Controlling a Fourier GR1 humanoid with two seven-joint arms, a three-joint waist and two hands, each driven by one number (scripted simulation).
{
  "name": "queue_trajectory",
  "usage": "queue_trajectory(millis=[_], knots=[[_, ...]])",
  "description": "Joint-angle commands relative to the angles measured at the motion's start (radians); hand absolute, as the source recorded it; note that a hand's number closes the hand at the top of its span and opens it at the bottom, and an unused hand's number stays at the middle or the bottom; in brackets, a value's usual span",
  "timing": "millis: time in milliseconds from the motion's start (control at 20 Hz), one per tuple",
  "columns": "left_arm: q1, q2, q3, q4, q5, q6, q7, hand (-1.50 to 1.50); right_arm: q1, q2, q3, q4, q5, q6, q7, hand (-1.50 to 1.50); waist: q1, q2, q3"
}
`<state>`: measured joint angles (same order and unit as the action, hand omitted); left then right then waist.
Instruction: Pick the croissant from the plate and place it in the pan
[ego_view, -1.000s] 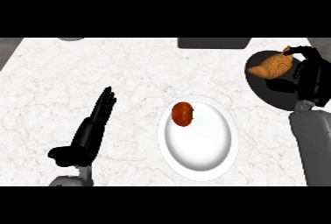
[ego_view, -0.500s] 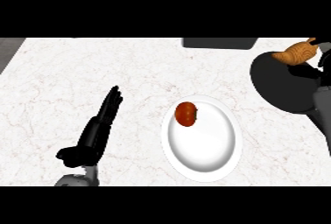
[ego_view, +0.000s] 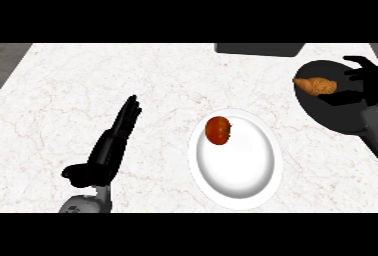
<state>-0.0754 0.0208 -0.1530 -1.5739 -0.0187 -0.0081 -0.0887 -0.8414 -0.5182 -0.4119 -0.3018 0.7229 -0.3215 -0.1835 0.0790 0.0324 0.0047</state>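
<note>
The croissant (ego_view: 316, 85) was seen lying in the pan (ego_view: 328, 116), the right hand (ego_view: 356, 80) spread open beside it.

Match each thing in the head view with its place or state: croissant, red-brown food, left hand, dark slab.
Things:
1. croissant
2. red-brown food
3. left hand
4. dark slab

Places or states:
A. on the white plate
B. at the counter's far edge
C. inside the rim of the black pan
D. open, fingers straight, left of the plate

Pairs: 1-C, 2-A, 3-D, 4-B
</note>
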Motion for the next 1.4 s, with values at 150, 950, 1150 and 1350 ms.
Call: queue_trajectory(millis=[150,950,1150,1350], knots=[[0.01,-0.012,-0.015,-0.01,-0.001,0.005,0.003,0.0,-0.071,-0.02,-0.069,0.077,-0.07,0.084,-0.095,-1.5,0.007,0.003,0.002],[0.083,0.037,0.016,-0.056,0.018,-0.018,0.0,0.0,0.009,-0.166,-0.327,0.1,-0.384,0.459,-0.335,-1.5,-0.05,-0.023,-0.002],[0.049,0.009,0.014,-0.02,-0.012,0.025,0.007,0.0,0.094,-0.19,-0.303,0.095,-0.39,0.633,-0.423,-1.5,-0.063,-0.026,-0.003],[0.048,-0.001,0.008,-0.038,-0.007,0.024,0.02,0.0,0.157,-0.181,-0.301,0.093,-0.41,0.678,-0.51,-1.5,-0.056,-0.023,-0.002]])
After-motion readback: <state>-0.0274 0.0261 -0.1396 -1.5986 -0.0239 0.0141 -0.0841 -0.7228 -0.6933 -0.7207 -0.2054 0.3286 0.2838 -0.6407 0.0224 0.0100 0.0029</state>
